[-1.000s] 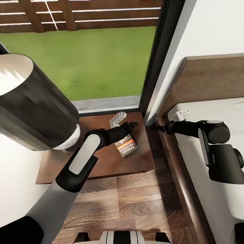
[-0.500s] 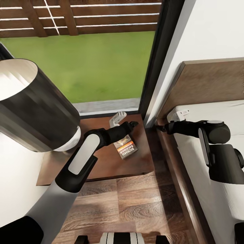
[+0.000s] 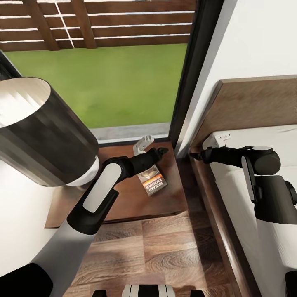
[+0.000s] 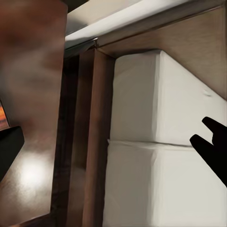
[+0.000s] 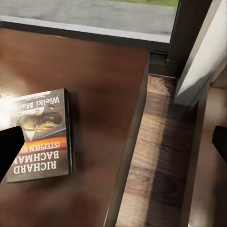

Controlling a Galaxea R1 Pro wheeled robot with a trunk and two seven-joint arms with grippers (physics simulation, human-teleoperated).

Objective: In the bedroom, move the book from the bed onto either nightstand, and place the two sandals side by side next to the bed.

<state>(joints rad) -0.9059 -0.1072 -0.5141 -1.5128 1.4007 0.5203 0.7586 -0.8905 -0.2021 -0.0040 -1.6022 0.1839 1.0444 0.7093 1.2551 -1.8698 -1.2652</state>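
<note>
The book (image 3: 152, 180) lay flat on the nightstand (image 3: 173, 198), toward its edge nearest the bed (image 3: 264, 136) and about midway between the window edge and the front edge. Its long axis ran slantwise across the top, neither square to the front edge nor to the side. In the right wrist view the cover faced up, the orange band and white lettering readable, with bare glossy wood all round it.

The left end effector (image 3: 161, 152) hung just above and beyond the book's far end, toward the window; nothing was between its fingers, which looked spread, one dark finger (image 4: 8, 150) at the border of its own camera's picture, whose lens looked at the mattress and bed frame. The right end effector (image 3: 194, 156) sat over the gap between nightstand and bed, beside the mattress corner, holding nothing; whether its fingers were apart or together could not be told.

By the look of it, the book half of the task was done. The sandals were in none of the views, so the next step probably called for drawing both arms back and turning the base to find them. The left arm was the nearer to the book, should it need nudging; the lamp (image 3: 37, 128) crowded that arm's elbow.
</note>
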